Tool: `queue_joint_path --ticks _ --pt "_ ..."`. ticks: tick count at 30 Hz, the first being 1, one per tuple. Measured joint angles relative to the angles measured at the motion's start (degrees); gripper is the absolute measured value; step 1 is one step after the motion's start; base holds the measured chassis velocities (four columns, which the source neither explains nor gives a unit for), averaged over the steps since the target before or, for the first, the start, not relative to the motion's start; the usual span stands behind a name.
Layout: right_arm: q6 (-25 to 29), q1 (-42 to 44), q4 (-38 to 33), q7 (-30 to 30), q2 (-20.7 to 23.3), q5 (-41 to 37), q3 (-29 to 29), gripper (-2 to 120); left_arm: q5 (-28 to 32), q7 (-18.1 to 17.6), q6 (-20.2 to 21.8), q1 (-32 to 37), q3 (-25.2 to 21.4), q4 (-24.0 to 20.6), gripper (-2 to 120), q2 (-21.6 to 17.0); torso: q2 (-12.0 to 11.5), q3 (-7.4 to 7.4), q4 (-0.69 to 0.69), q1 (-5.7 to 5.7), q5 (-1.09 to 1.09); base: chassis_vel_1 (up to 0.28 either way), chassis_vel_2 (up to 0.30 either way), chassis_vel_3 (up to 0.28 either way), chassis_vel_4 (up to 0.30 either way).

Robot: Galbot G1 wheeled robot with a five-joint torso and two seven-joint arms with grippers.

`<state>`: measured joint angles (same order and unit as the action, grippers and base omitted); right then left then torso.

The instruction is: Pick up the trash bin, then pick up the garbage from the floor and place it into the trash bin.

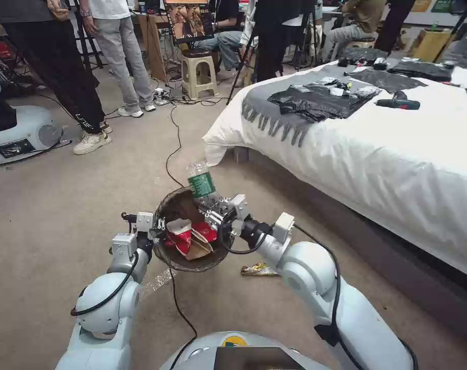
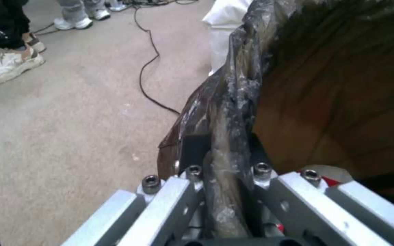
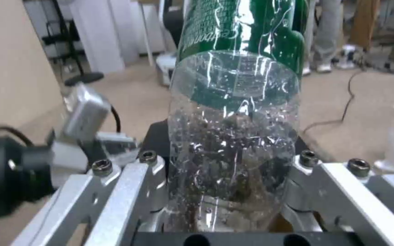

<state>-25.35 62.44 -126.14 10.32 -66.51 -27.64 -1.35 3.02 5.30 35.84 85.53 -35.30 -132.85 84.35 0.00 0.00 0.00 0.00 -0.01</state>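
Bottle [image 1: 201, 184] sits above the trash bin [image 1: 178, 205], over its rim on the bed side. Long axis near upright, leaning slightly toward the robot's left; green label band in the upper half, and the end held down in the pincer is the clear one. Right pincer [image 1: 216, 209] clenched on that lower clear part, fingers [image 3: 149, 181] pressed on both sides. Left pincer [image 1: 159, 224] clamped on the bin's rim, bag liner [image 2: 233, 112] pinched between its fingers, bin held off the floor. Inside the bin: red-and-white carton [image 1: 181, 232], tan paper bag [image 1: 198, 249]. Yellow wrapper [image 1: 259, 269] lies on the carpet just beside the bin, under the right forearm.
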Motion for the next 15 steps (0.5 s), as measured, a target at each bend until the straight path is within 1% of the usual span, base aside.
queue_joint_path --ticks 5,10,11,12,13,14,15 --pt "-0.69 0.28 1.54 -2.4 0.2 0.35 1.86 32 0.0 -0.11 0.23 -0.07 -0.15 0.13 3 0.01 0.0 0.0 -0.01 0.0 0.0 0.0 0.0 0.0 0.0" --pt "-1.38 1.12 2.54 -4.99 -1.38 1.7 3.59 32 -0.01 -0.14 0.37 -0.09 -0.14 0.2 3 0.11 0.0 0.0 0.0 0.0 0.0 0.0 0.0 0.0 0.0" --pt "-1.62 1.24 2.54 -5.55 -1.5 1.91 3.91 35 -0.02 -0.14 0.39 -0.09 -0.1 0.21 3 0.13 0.0 0.0 0.0 0.0 0.0 0.0 0.0 0.0 0.0" --pt "-1.77 1.33 2.57 -6.03 -1.55 2.06 4.21 40 -0.04 -0.15 0.4 -0.1 -0.04 0.19 3 0.15 0.0 0.0 0.0 0.0 0.0 0.0 0.0 0.0 0.0" --pt "-1.77 1.33 2.57 -6.03 -1.55 2.06 4.21 40 -0.04 -0.15 0.4 -0.1 -0.04 0.19 3 0.15 0.0 0.0 0.0 0.0 0.0 0.0 0.0 0.0 0.0" --pt "-1.88 1.39 2.66 -6.48 -1.6 2.3 4.5 45 -0.06 -0.14 0.42 -0.1 0.02 0.14 3 0.17 0.0 0.0 -0.01 0.0 0.0 0.0 0.0 0.0 0.0" --pt "-1.92 1.43 2.78 -6.74 -1.65 2.53 4.71 47 -0.08 -0.14 0.43 -0.1 0.08 0.1 3 0.19 0.0 0.0 -0.01 0.0 0.0 0.0 0.0 0.0 0.0"
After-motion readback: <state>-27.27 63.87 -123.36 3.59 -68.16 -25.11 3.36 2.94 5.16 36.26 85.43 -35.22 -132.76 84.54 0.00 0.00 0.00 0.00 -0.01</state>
